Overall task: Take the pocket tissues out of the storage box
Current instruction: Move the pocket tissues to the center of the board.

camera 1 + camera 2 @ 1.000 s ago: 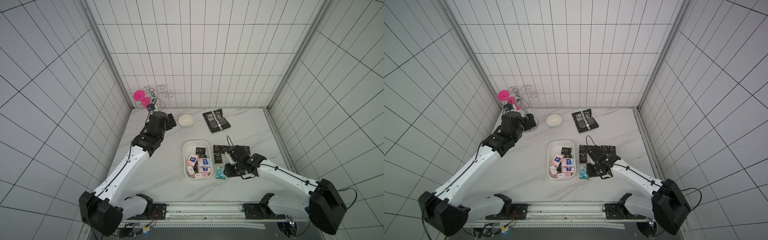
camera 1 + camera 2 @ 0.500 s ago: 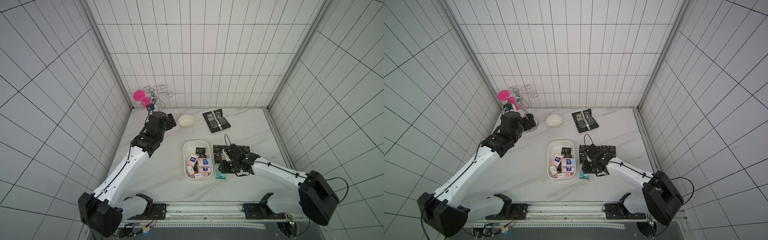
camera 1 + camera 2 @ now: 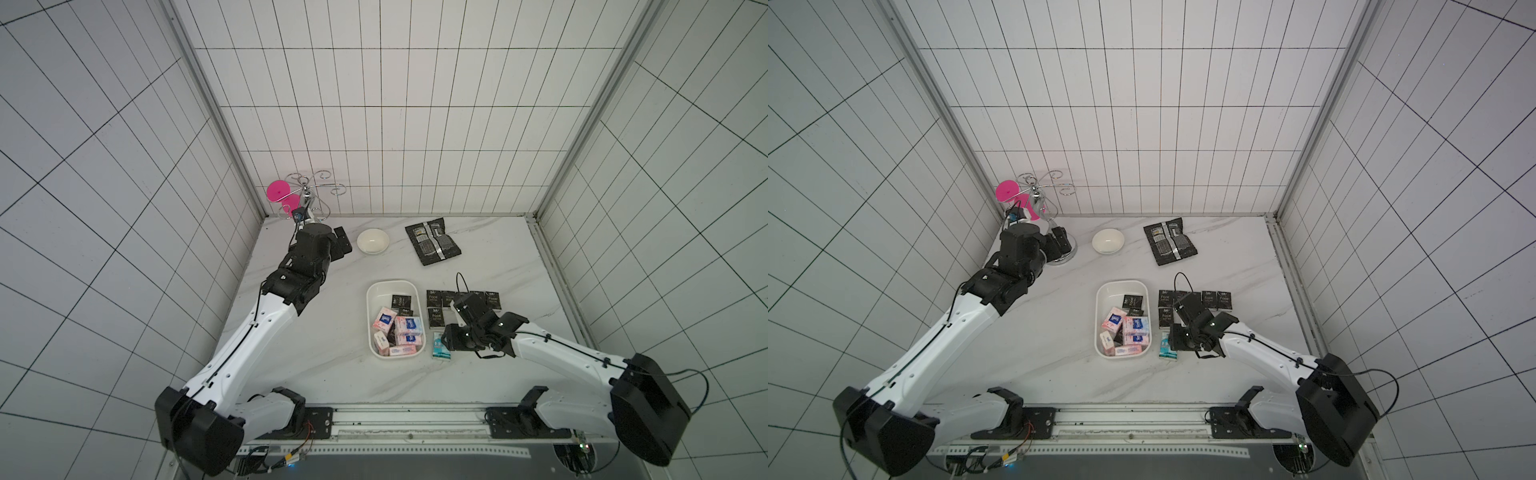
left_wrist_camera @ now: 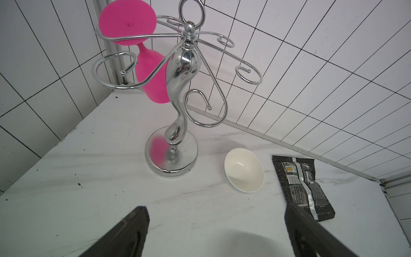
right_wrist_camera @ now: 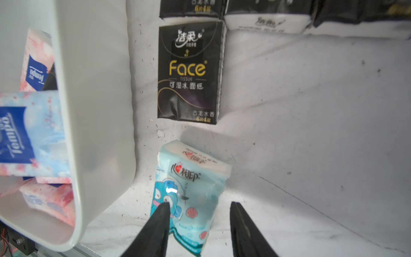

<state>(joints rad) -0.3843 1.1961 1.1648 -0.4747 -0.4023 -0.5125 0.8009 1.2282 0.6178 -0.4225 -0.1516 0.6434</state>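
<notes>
In both top views my right pincer (image 3: pixel 445 340) (image 3: pixel 1172 341) sits low by the teal packet (image 3: pixel 440 348). That packet lies on the table (image 3: pixel 316 365) just beside the storage box (image 3: pixel 390 283) — the same spot as a second ago. My arm is about where it was. Black packets (image 3: pixel 434 300) lie in a row nearby. Pink ones (image 3: pixel 405 330) are still in the box.

In the right wrist view my jaws have let go. They stand apart over the teal packet and do not squeeze it. So this one is out, I think — the pink ones come next.

In the left wrist view my left pincer (image 4: pixel 215 211) is spread wide and empty, off by the white bowl (image 4: pixel 244 170).
</notes>
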